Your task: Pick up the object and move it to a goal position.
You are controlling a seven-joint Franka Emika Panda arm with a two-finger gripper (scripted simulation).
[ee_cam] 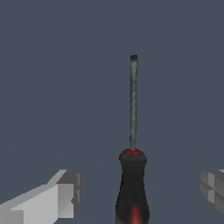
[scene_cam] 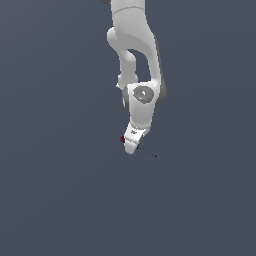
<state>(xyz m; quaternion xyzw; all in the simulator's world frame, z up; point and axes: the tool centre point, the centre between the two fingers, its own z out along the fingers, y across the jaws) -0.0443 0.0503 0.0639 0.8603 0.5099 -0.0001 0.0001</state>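
The screwdriver (ee_cam: pixel 132 183) has a red-and-black handle and a thin dark shaft (ee_cam: pixel 133 103). In the wrist view it lies between my two grey fingers (ee_cam: pixel 61 197), with a wide gap on each side of the handle. My gripper (ee_cam: pixel 140 192) is open and touches nothing. In the exterior view the gripper (scene_cam: pixel 133 146) is low over the screwdriver; the red handle end (scene_cam: pixel 122 139) shows at one side of the hand and the shaft tip (scene_cam: pixel 150 153) sticks out toward the exterior view's right.
The plain dark grey floor (scene_cam: pixel 60 190) stretches all around. The white arm (scene_cam: pixel 132 60) comes down from the top of the exterior view.
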